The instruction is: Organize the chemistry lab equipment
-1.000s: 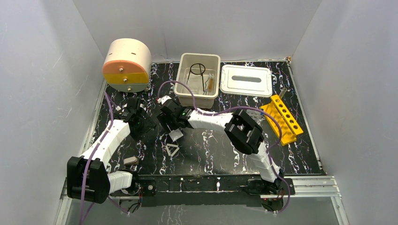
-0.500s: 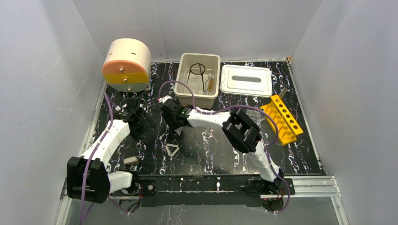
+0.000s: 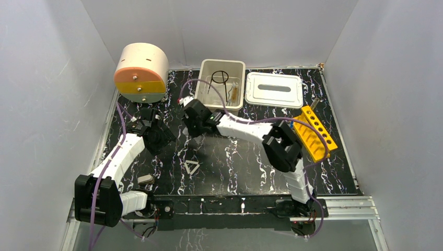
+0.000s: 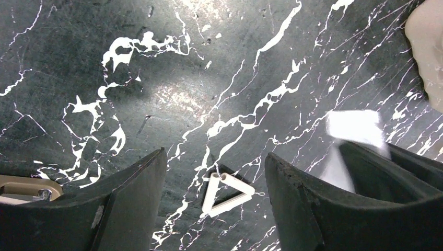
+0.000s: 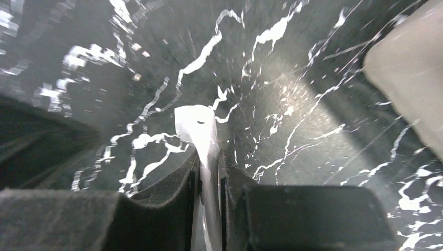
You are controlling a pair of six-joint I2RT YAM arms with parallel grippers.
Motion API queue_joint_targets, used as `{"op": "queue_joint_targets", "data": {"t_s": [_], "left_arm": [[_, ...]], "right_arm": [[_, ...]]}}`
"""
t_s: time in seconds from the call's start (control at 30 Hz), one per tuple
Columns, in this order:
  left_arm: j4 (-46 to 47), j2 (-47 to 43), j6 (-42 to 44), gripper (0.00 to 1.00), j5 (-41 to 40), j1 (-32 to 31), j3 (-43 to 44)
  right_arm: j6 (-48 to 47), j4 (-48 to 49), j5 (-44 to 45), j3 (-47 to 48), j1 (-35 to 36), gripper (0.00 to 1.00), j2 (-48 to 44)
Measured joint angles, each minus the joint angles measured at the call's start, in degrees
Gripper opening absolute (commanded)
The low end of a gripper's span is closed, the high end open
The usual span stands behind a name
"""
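Up at 11 o'clock on the table sits the drum, with the yellow tube rack at 3. Right gripper, near 12, is pinching a thin clear plastic piece. Left gripper at 9 hangs spread wide, and the white triangle frame lies around 6.

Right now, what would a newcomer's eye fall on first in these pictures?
Probably the big beige-and-orange drum in the far left corner and the yellow tube rack at the right edge of the black marbled table. Next, the right gripper, shut on a thin clear plastic piece close to the open white bin.
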Motion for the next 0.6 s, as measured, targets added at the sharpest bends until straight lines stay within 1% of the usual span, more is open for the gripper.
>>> {"op": "queue_joint_targets", "data": {"t_s": [0.2, 0.33, 0.43, 0.6], "left_arm": [[0.55, 0.00, 0.15, 0.67, 1.03, 0.00, 0.00], [1.42, 0.02, 0.44, 0.67, 2.08, -0.02, 0.00], [1.97, 0.20, 0.63, 0.67, 3.58, 0.00, 0.00], [2.84, 0.98, 1.11, 0.67, 5.27, 0.00, 0.00]], "right_arm": [[0.04, 1.44, -4.48, -0.50, -4.74, 0.25, -9.70], [0.46, 1.86, -5.18, -0.13, -8.59, 0.25, -13.22], [0.94, 1.81, -3.91, 1.14, -11.96, 0.26, -13.49], [2.82, 0.17, 2.69, 1.95, -17.33, 0.26, -13.38]]}}
